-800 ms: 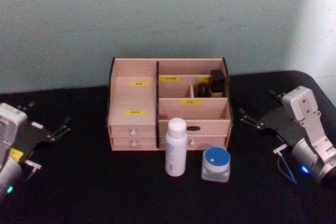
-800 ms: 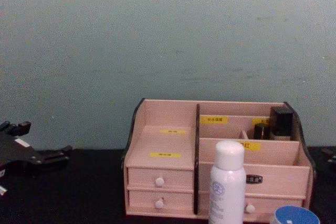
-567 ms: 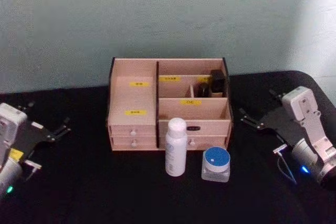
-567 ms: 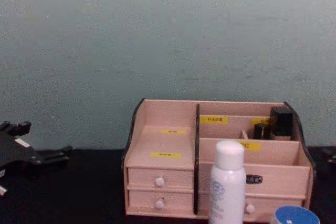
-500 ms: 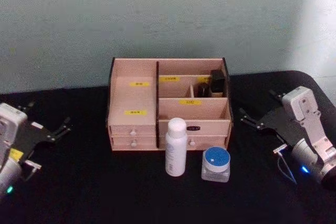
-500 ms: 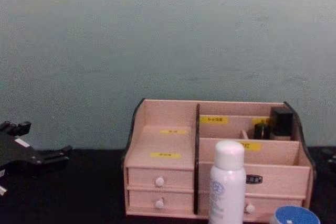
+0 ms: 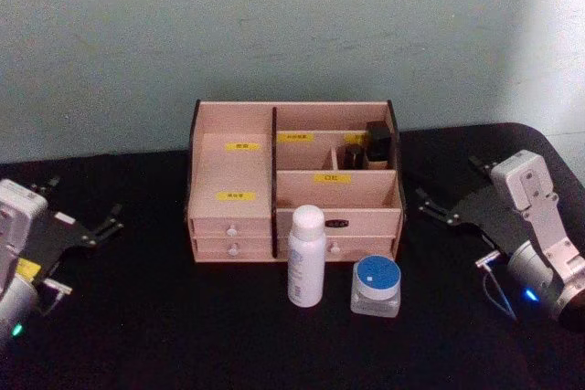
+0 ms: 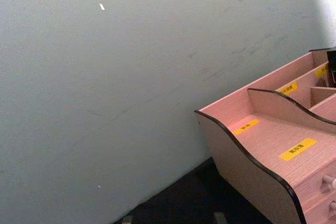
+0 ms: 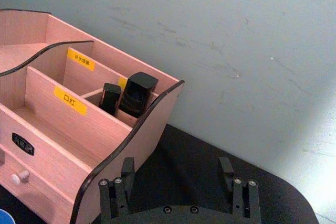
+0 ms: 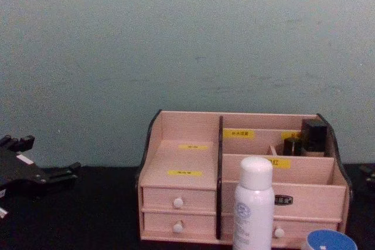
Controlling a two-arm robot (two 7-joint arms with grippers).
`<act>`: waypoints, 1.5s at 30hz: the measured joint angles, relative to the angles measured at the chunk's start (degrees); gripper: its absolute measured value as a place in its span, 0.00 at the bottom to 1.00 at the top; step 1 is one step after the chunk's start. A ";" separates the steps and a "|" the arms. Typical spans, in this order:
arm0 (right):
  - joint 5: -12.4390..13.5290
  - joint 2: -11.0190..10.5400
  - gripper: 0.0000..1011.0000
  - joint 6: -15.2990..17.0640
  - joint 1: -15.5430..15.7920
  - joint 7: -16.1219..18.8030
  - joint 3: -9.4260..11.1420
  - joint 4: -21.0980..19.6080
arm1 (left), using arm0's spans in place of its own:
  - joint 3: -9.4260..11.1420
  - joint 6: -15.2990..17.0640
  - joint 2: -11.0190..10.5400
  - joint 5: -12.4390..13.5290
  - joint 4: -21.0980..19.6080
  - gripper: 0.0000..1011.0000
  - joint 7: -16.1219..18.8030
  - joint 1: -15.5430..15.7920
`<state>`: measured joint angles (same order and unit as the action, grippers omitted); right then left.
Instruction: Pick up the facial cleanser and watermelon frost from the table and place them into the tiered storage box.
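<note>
The tiered storage box (image 7: 233,212) stands at the back middle of the black table, also seen in the chest view (image 10: 181,162) and both wrist views (image 8: 268,150) (image 9: 47,98). Just in front of its drawers stand a tall white bottle (image 7: 306,256) (image 10: 254,206) and, to its right, a squat clear jar with a blue lid (image 7: 377,285) (image 10: 331,240). I cannot tell which is the facial cleanser and which the watermelon frost. My left gripper (image 7: 84,200) (image 10: 50,155) rests open at the far left. My right gripper (image 7: 449,180) (image 9: 177,171) rests open at the far right, beside the box.
Two dark small bottles (image 7: 368,145) (image 9: 128,95) stand in the box's back right compartment. A pale green wall (image 7: 292,25) rises right behind the table. Bare black tabletop (image 7: 155,317) lies between each gripper and the box.
</note>
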<state>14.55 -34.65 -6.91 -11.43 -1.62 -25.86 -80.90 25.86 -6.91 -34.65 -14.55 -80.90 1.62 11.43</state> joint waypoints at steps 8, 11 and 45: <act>0.00 0.00 0.99 0.00 0.00 0.00 0.00 0.00 | 0.00 0.00 0.00 0.00 0.00 0.99 0.00 0.00; 0.00 0.00 0.99 0.00 0.00 0.00 0.00 0.00 | 0.00 0.00 0.00 0.00 0.00 0.99 0.00 0.00; 7.78 -4.74 0.99 -5.54 7.08 14.79 5.73 -9.82 | 0.00 0.00 0.00 0.00 0.00 0.99 0.00 0.00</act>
<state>22.32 -39.39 -12.44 -4.35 13.17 -20.13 -90.72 25.87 -6.91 -34.65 -14.55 -80.90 1.62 11.43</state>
